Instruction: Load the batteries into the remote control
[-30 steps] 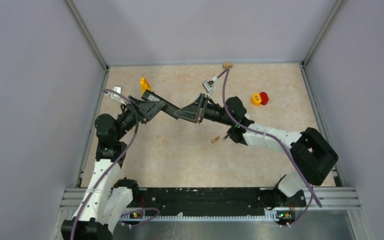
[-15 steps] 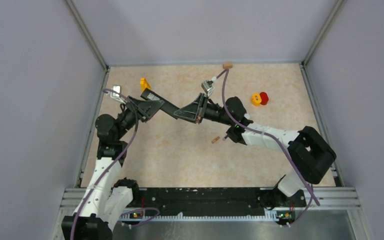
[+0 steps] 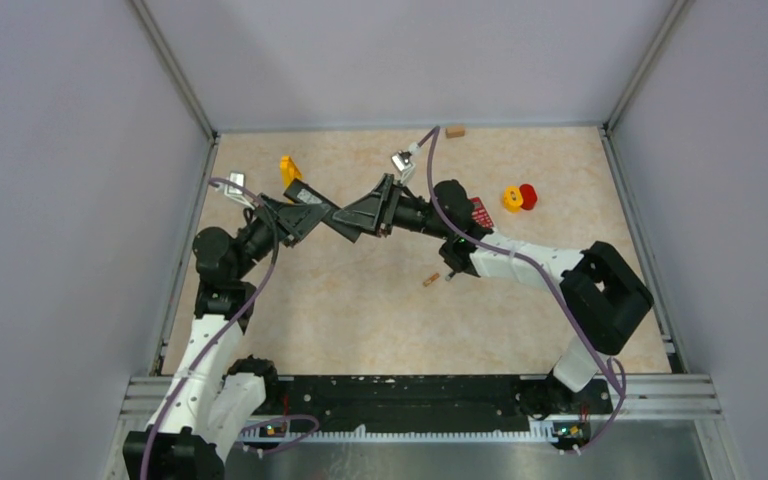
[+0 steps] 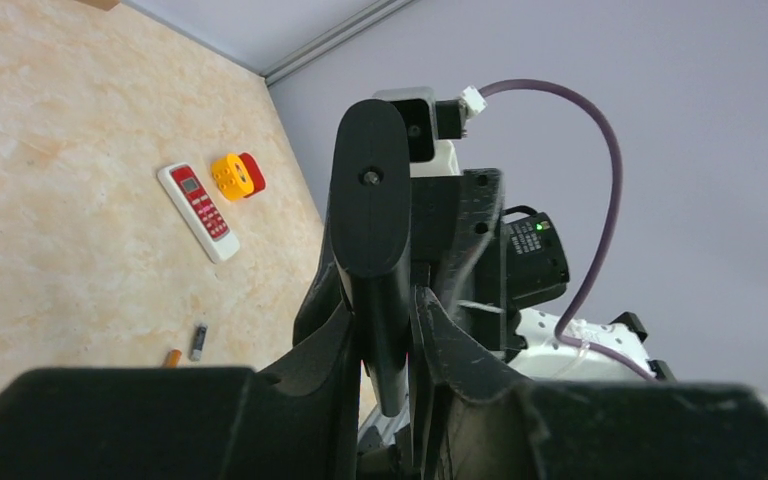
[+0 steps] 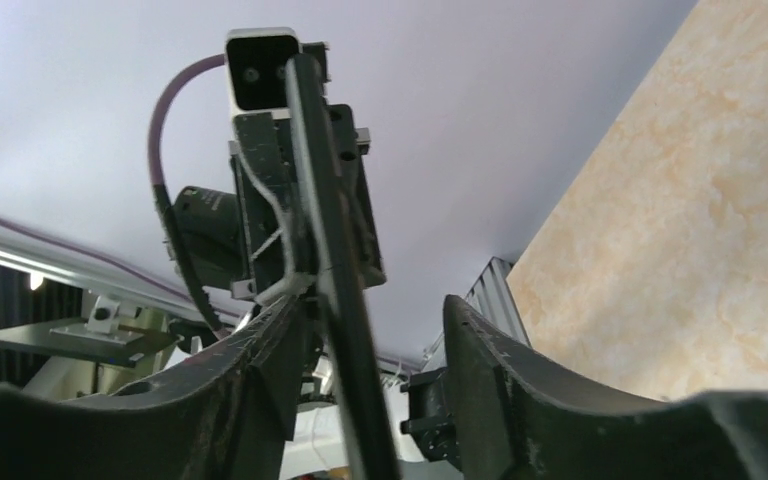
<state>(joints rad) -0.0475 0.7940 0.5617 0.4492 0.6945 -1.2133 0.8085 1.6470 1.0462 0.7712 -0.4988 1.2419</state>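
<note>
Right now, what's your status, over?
Left gripper shut on black remote. Right gripper open, astride it. Two batteries on table. Nothing in the way.

The slim black remote control (image 4: pixel 370 200) is held off the table, left of centre toward the far edge. An orange battery (image 4: pixel 172 357) and a dark battery (image 4: pixel 198 341) lie close together near the tabletop's centre.

table (image 3: pixel 360 310) — matt marbled surface | black remote (image 4: pixel 372 210) — smooth matt plastic | base rail (image 3: pixel 690 385) bare metal
</note>
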